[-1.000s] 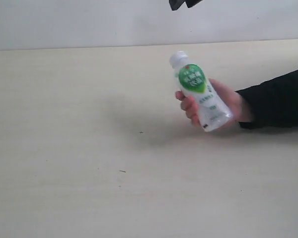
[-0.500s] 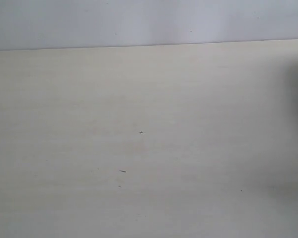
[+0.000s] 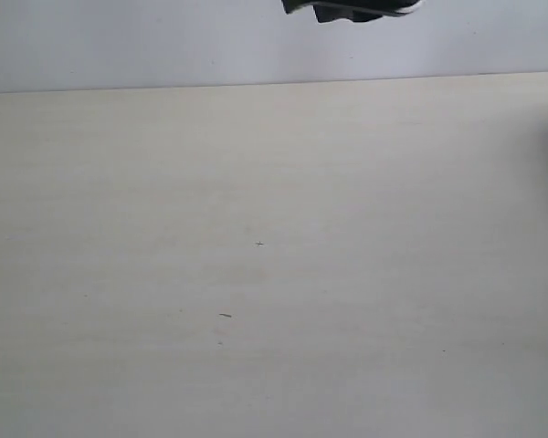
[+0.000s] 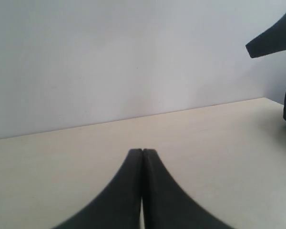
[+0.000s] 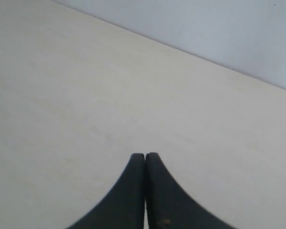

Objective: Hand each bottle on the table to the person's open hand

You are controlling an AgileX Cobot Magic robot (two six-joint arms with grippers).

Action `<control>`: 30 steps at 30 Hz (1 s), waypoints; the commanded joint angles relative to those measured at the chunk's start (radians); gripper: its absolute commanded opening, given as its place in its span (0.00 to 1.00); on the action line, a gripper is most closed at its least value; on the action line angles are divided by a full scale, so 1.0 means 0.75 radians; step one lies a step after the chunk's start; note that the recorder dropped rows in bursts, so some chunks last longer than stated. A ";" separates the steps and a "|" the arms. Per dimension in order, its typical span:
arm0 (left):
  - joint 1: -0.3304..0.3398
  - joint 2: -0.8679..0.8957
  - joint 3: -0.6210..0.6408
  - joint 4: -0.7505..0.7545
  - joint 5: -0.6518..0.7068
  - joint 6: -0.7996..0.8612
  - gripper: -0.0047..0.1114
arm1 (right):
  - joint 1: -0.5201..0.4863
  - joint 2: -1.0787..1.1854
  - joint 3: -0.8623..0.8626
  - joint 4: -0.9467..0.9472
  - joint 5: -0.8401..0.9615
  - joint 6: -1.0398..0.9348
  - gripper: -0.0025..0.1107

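Note:
No bottles show in any view, and the person's open hand is out of view. The pale beige table (image 3: 274,201) lies bare apart from a few tiny dark specks (image 3: 225,316). My left gripper (image 4: 142,150) is shut with nothing between its fingers and hovers over the table (image 4: 62,157). My right gripper (image 5: 145,155) is also shut and empty above the table (image 5: 62,95). A black part of an arm (image 3: 347,9) pokes in at the top edge of the exterior view.
A plain pale wall (image 3: 164,41) runs behind the table's far edge. In the left wrist view, black parts of the other arm (image 4: 271,40) hang at one side, above the table's corner.
A second ago the person's hand held the white-green labelled bottle over the table; hand and bottle have since left the view. The black arm part has come back at the top edge.

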 commanded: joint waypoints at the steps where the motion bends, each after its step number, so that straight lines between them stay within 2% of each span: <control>1: -0.007 -0.010 0.009 0.001 -0.001 0.000 0.04 | 0.004 -0.201 0.266 0.010 -0.260 -0.040 0.02; 5: -0.007 -0.010 0.009 0.001 -0.001 0.000 0.04 | 0.004 -0.432 0.515 0.010 -0.564 -0.063 0.02; 7: -0.007 -0.010 0.009 0.001 -0.001 0.000 0.04 | 0.004 -0.540 0.582 0.010 -0.634 -0.063 0.02; 16: -0.007 -0.010 0.009 0.001 -0.001 0.000 0.04 | 0.004 -0.855 0.658 0.010 -0.597 -0.063 0.02; 30: -0.007 -0.010 0.009 0.001 -0.001 0.000 0.04 | 0.004 -0.961 0.658 0.010 -0.599 -0.063 0.02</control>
